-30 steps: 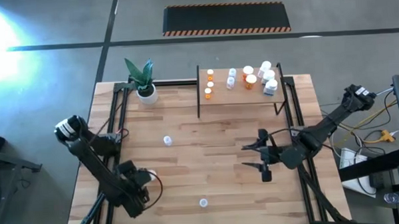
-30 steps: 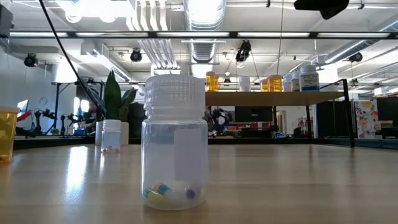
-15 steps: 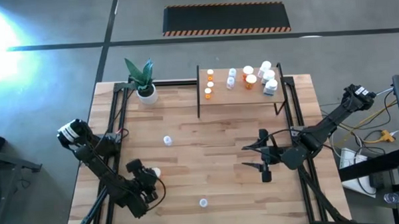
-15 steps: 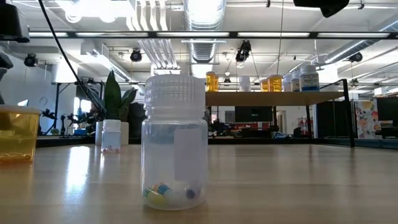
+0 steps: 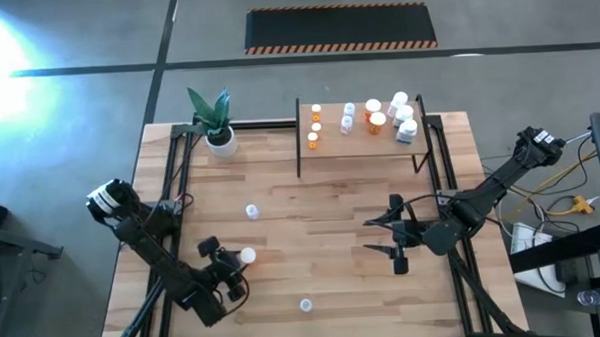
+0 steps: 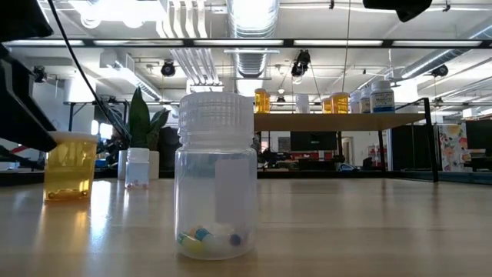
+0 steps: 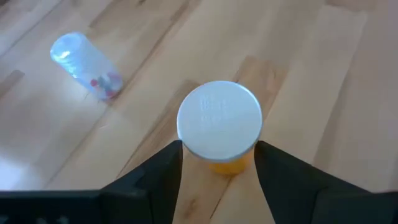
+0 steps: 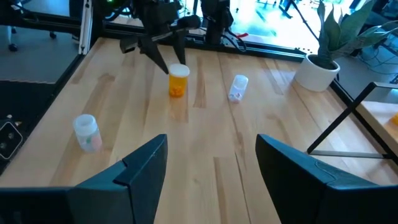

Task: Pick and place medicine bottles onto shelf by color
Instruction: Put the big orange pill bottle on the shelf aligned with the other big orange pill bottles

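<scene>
My left gripper [image 5: 239, 261] is near the table's front left, shut on an orange medicine bottle [image 5: 248, 255] with a white cap [image 7: 219, 119]. This bottle stands at the left in the low view [image 6: 71, 165]. A clear bottle [image 5: 306, 305] stands on its base near the front edge. Another clear bottle [image 5: 251, 211] stands mid-table. The shelf [image 5: 364, 146] at the far right carries several orange and white bottles. My right gripper [image 5: 378, 236] hovers open over the table's right half, with nothing between its fingers. My left gripper pinches the orange bottle between its two fingers [image 7: 163, 168], on opposite sides near its top, about at the cap's lower rim [image 7: 254, 144]. The fingers slant down from the table's near left. The bottle is upright, and its base [image 6: 69, 196] looks to be on the table.
A potted plant [image 5: 220, 139] in a white pot stands at the far left. Black posts [image 5: 298, 139] frame the shelf. Bare wood lies between the bottles and the shelf.
My left gripper has swung a little toward the table's right edge and turned its wrist. The orange bottle has shifted with it toward the right, coming into fuller sight in the low view. My right arm has kept still.
</scene>
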`<state>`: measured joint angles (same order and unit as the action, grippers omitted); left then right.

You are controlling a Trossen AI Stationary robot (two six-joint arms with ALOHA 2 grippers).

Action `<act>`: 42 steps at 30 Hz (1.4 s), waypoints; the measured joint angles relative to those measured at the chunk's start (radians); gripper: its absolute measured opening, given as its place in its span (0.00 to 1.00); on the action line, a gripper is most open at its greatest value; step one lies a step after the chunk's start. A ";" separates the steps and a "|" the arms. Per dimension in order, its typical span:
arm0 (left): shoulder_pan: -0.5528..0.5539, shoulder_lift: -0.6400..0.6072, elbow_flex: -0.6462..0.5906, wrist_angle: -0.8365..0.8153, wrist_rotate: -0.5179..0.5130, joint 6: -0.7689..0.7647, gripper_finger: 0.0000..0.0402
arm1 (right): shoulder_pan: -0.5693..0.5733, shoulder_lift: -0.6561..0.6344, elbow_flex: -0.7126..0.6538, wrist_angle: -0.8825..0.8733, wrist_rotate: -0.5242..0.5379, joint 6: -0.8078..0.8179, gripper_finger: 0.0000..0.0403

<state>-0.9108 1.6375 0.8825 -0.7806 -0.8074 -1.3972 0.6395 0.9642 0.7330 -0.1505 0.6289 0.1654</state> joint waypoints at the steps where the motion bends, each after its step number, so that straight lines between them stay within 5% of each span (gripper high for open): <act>1: 0.000 0.000 -0.014 0.024 -0.008 0.000 0.46 | 0.000 0.000 0.000 0.000 0.000 0.000 0.58; 8: 0.002 0.000 -0.118 0.257 -0.072 0.076 0.48 | 0.000 0.000 0.000 0.000 -0.001 0.005 0.58; 19: 0.058 0.011 -0.185 0.471 -0.145 0.208 0.71 | 0.000 0.000 -0.001 0.000 -0.001 0.020 0.58; 24: 0.095 0.051 -0.187 0.615 -0.148 0.360 0.73 | 0.000 0.000 -0.004 -0.001 -0.001 0.022 0.58; 30: 0.137 0.098 -0.187 0.751 -0.168 0.480 0.68 | 0.000 0.000 -0.010 -0.001 0.000 0.035 0.58; 42: 0.202 0.093 -0.154 0.896 -0.106 0.628 0.39 | 0.000 0.001 -0.045 0.000 -0.001 0.083 0.58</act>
<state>-0.7090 1.7303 0.7282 0.1149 -0.9138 -0.7687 0.6392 0.9653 0.6878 -0.1508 0.6282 0.2489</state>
